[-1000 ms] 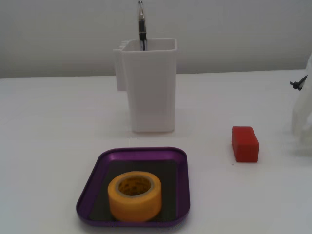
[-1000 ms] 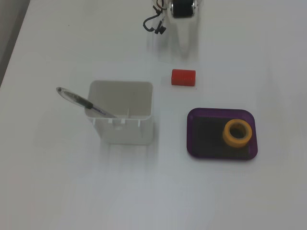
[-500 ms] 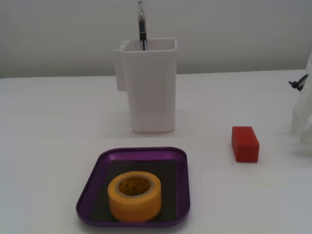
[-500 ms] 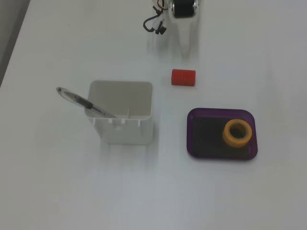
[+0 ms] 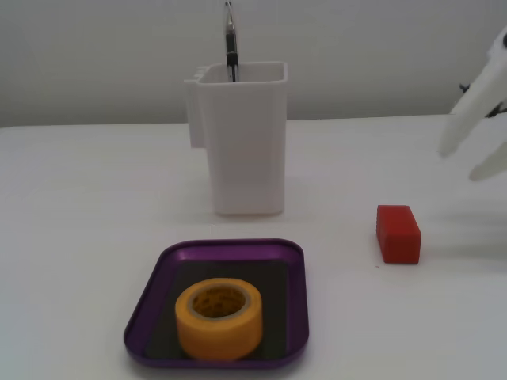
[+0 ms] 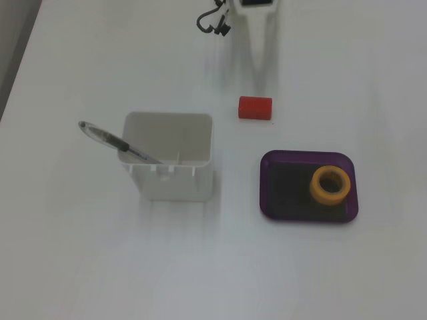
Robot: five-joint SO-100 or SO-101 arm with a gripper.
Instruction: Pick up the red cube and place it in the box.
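Reach step in hand, grasp not yet made, judging by how things lie

Small matte red rectangular block (image 5: 398, 233) lying flat on the white table (image 5: 87, 206), free and untouched; landmark for all places below

White two-finger gripper (image 5: 475, 162) hanging in the air above and to the right of the red block in a fixed view (image 5: 398, 233), well clear of it; fingers (image 5: 467, 111) spread apart, holding nothing. In the top-down fixed view, gripper (image 6: 261, 73) pale against the table, tips just above the block (image 6: 255, 107) in picture terms

Shallow purple metallic square tray (image 5: 162, 289) sitting lower left of the block in the front view, near but apart; yellow tape roll (image 5: 219, 317) occupying the tray's front part

Tall white plastic container (image 5: 244, 138) with a pen (image 5: 230, 39) standing upper left of the block

Next move calling for: descending over the block, straddling its shorter width with the spread fingers, closing, lifting, then carrying toward the tray's bare part behind the roll
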